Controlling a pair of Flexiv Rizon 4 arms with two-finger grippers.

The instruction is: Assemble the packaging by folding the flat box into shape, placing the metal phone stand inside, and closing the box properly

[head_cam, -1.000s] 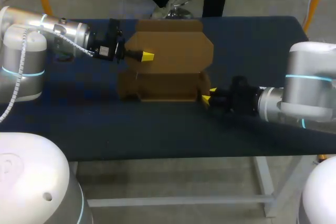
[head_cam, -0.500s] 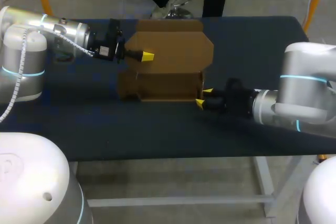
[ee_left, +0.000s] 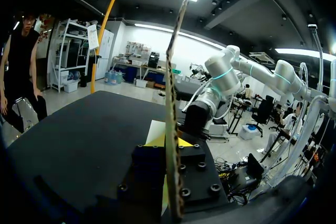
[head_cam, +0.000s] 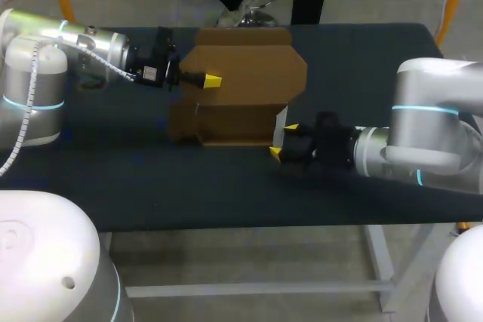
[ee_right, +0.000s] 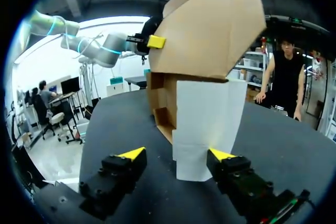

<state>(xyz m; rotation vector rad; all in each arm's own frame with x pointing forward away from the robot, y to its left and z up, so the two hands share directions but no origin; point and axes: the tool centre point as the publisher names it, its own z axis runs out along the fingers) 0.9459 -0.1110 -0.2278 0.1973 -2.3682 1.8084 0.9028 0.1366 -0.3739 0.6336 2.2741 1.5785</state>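
The brown cardboard box stands mid-table with its lid raised upright. My left gripper is shut on the lid's left part; in the left wrist view the lid runs edge-on between the fingers of the gripper. My right gripper stands open at the box's right end. In the right wrist view its two yellow tips stand wide apart, with the pale end flap just ahead between them, untouched on one side. The lid rises above the flap. No phone stand shows.
The dark table top stretches bare in front of the box to the near edge. A second flap sticks up behind the lid at the far side. My left arm lies along the table's far left.
My right gripper has opened wide and slid left along the box's right end. The end flap there now shows its pale face. The left arm and lid have stayed put.
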